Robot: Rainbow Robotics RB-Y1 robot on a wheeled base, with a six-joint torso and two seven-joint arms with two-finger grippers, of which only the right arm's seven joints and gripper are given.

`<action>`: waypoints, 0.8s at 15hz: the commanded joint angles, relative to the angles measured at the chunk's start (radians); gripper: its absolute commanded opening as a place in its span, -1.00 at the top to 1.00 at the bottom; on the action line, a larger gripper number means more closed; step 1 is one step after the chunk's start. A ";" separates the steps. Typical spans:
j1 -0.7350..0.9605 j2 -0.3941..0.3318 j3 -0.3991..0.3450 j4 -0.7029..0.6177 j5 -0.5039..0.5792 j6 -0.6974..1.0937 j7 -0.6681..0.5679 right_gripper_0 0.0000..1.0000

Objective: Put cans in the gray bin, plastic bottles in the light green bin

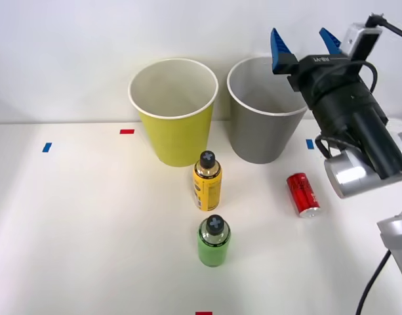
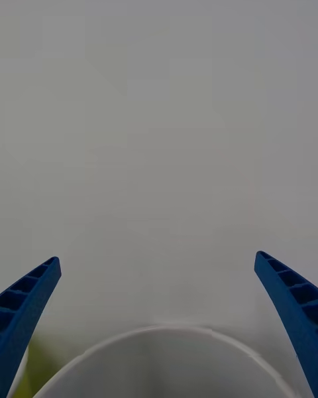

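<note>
Red can (image 1: 303, 194) on its side on the table (image 1: 89, 230), in front of the gray bin (image 1: 261, 111) toward the right; long axis running roughly front to back, silver end facing the robot. Yellow-labelled bottle (image 1: 207, 180) and green bottle (image 1: 214, 241) upright, caps up, in line before the light green bin (image 1: 174, 111). Probably three items left to sort. Right gripper (image 1: 304, 44) raised above the gray bin's rim, spread wide, holding nothing.
</note>
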 commanded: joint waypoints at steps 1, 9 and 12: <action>0.113 -0.006 -0.017 -0.105 -0.001 -0.005 -0.001 -1.00; 0.508 0.008 -0.071 -0.266 -0.005 -0.240 -0.006 -1.00; 0.648 0.023 -0.074 -0.268 0.001 -0.346 0.005 -1.00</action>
